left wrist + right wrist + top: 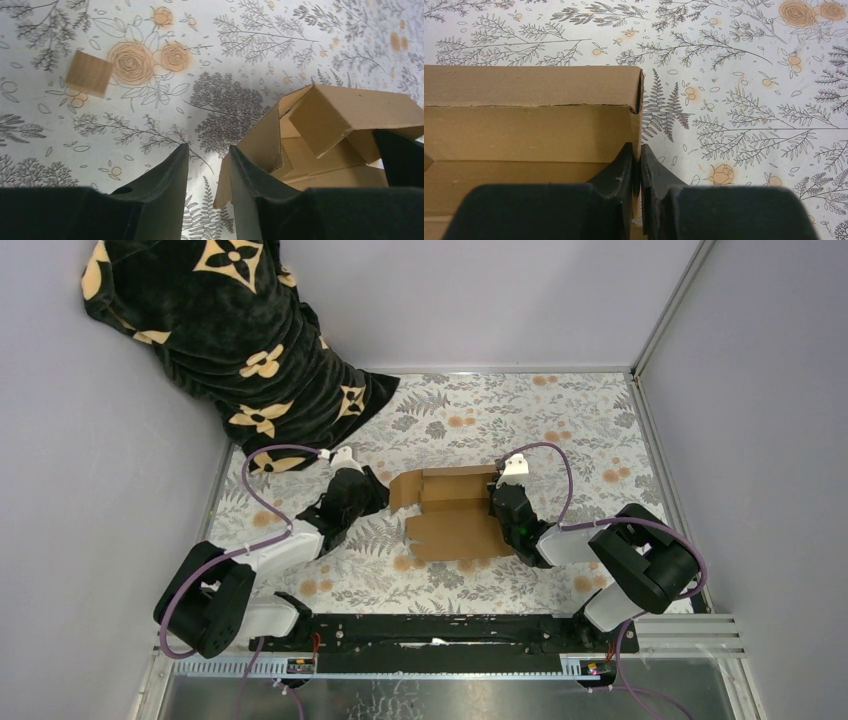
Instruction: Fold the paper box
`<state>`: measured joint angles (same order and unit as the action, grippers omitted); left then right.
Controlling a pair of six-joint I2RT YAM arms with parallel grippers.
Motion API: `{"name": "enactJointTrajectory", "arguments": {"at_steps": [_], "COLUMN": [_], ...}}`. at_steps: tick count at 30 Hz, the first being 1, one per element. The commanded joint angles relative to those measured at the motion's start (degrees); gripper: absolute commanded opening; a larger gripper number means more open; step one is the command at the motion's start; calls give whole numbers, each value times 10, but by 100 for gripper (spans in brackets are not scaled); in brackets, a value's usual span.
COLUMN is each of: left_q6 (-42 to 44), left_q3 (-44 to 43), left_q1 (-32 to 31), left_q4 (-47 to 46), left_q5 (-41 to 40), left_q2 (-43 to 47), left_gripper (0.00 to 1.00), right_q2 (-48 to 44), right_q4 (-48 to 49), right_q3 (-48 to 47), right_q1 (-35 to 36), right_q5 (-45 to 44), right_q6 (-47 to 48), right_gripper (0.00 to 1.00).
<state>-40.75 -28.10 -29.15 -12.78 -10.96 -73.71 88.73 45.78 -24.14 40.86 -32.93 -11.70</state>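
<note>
The top camera looks down on the paper box (450, 530) from afar. Both wrist cameras face it closely from opposite ends; all three share it.

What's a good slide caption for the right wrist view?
Right fingers pinch a wall of the half-folded paper box on a floral tablecloth.

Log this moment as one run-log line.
stage: paper box partly folded, flaps up | right gripper: shut on its wall | left gripper: open, empty, beside box's other end
</note>
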Motion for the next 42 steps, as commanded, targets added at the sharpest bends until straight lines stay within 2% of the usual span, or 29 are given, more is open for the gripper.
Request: {"name": "enactJointTrajectory", "arguments": {"at_steps": [1, 12, 42], "left_q6": [16, 2, 1], "left_q3": [8, 5, -42], "left_q1": [4, -1, -44], "left_q4": [-76, -113, -117], "left_q5": [41, 98, 96], "left_q2": [-2, -30, -69], "left_gripper": [42, 41, 41], "right_q2": [-1, 11, 36], "right_q4": [3, 1, -6], "right_q3": [3, -3, -20], "right_q1": [5, 6, 16], "right_q5": [11, 12, 4], "right_q6": [-3, -5, 0], "right_gripper": [4, 4, 4]}}
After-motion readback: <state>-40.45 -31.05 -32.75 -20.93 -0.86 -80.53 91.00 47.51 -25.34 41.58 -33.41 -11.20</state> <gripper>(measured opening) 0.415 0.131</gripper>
